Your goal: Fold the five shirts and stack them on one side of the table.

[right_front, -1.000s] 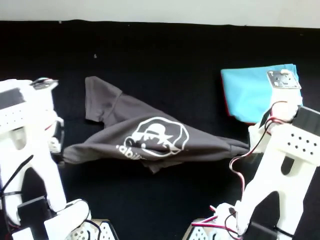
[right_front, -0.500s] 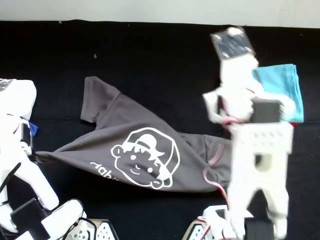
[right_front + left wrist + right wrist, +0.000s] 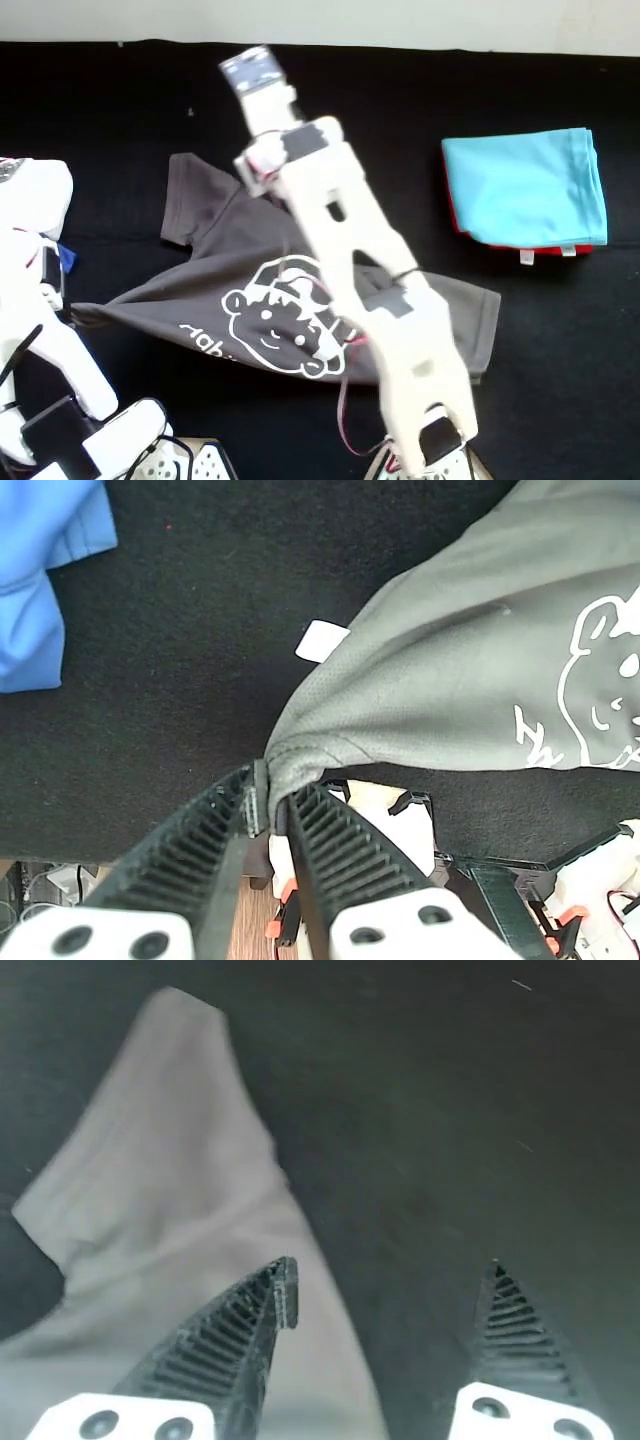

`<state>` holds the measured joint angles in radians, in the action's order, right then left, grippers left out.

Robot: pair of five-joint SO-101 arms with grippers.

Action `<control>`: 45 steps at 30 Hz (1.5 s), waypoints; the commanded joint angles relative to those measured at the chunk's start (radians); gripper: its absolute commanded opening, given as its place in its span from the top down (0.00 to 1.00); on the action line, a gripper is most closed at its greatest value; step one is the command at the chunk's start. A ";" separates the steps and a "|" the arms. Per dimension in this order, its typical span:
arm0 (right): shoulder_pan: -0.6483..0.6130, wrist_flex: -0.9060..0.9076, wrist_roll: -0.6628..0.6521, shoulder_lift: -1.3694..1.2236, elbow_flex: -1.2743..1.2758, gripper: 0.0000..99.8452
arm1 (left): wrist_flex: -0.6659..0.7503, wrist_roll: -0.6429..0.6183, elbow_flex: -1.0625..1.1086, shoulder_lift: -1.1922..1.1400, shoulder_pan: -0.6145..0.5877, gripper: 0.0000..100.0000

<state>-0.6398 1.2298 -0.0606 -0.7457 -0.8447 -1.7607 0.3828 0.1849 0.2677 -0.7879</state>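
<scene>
The left gripper [image 3: 270, 810] pinches a corner of the gray T-shirt [image 3: 450, 670]; the right gripper [image 3: 390, 1270] hangs spread wide above its sleeve [image 3: 150, 1160].

The right arm [image 3: 340, 250] hides part of the grey shirt [image 3: 200, 290] and its print [image 3: 262, 325]

My left arm [image 3: 40, 300] sat hunched at the near left side, and the left gripper [image 3: 270, 802] was pinched tight on the shirt [image 3: 450, 670] hem. My right arm [image 3: 350, 270] stretched far forward and leftward across the middle, with the right gripper [image 3: 390, 1285] spread wide, tips aimed downward.
</scene>
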 commanded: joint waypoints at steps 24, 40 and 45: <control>-0.101 0.025 -0.176 -0.516 -0.559 1.00 | 0.000 0.006 -0.030 0.027 -0.028 0.99; 0.185 0.450 -0.178 -0.154 -0.918 0.99 | 0.025 -0.064 -0.315 -0.085 0.162 0.99; 0.291 0.469 -0.180 0.038 -0.914 0.99 | -0.008 -0.095 -0.720 -0.271 0.185 0.99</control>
<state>-0.4235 1.6962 -0.2294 -0.8730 -1.6379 -1.7545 0.3030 -0.2862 0.0545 -0.6176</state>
